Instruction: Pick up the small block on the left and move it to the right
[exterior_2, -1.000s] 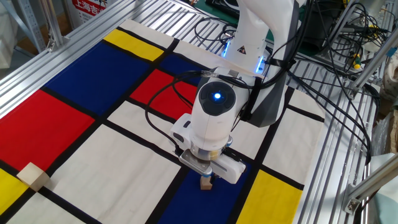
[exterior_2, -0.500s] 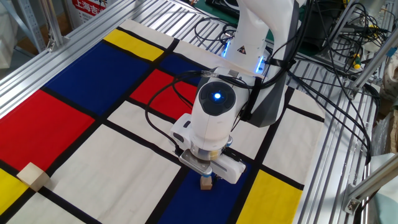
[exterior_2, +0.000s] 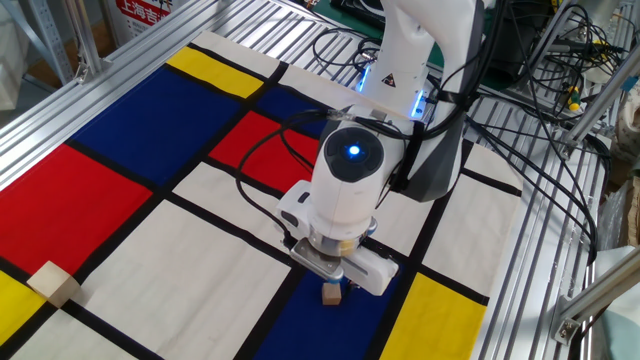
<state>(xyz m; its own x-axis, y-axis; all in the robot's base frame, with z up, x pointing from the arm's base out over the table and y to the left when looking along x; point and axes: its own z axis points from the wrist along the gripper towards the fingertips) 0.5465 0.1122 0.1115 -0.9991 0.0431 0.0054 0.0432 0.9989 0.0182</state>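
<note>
The pincer (exterior_2: 333, 283) has stayed in place over the last second, open near the small block (exterior_2: 332, 294) low over the counter's (exterior_2: 200, 250) blue patch.
</note>
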